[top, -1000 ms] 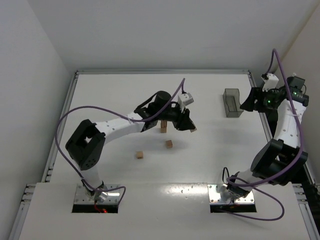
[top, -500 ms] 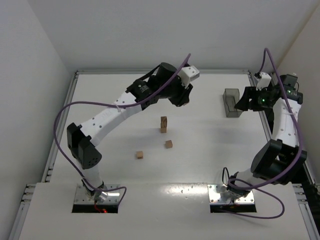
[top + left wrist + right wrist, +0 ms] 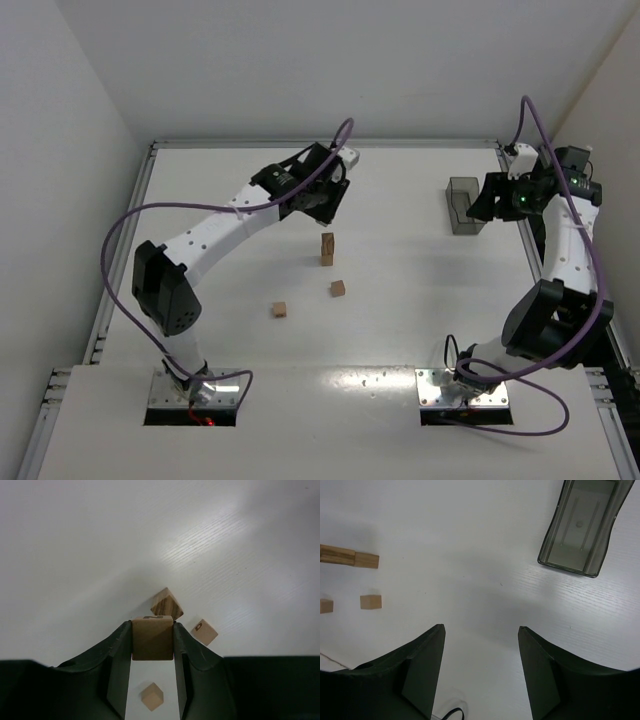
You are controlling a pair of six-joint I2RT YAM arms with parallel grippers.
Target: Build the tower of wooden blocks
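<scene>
L gripper [image 3: 152,628] is clamped on one block [image 3: 152,642], fingers snug on its two sides, carried clear above the table [image 3: 200,180]. The tower [image 3: 327,249] stands mid-table, one block wide, looks abt two high, upright. Key relation: in the top view the tower sits just on the base side of the L gripper [image 3: 325,203], close but not under it. In the L wrist view the tower top [image 3: 167,603] shows just past the held block's far edge and a bit to the right. The tower's long axis is vertical and the wrist cam looks at it on a slant, so more than the top face shows. That face reads as a diamond vs the held block's square front, so prob. a yaw mismatch to take out as well as a short shift over the column before lowering. Two loose blocks [image 3: 338,288], [image 3: 280,310] lie nearer the bases, apart from the tower and from each other, so they shouldn't get in the way. L arm is plainly the nearer one. R gripper [image 3: 480,630] is well off to the right by the grey box [image 3: 463,205], jaws spread, nothing between them. Risk, as I judge it: setting down off-centre or twisted could nudge the narrow column over.
</scene>
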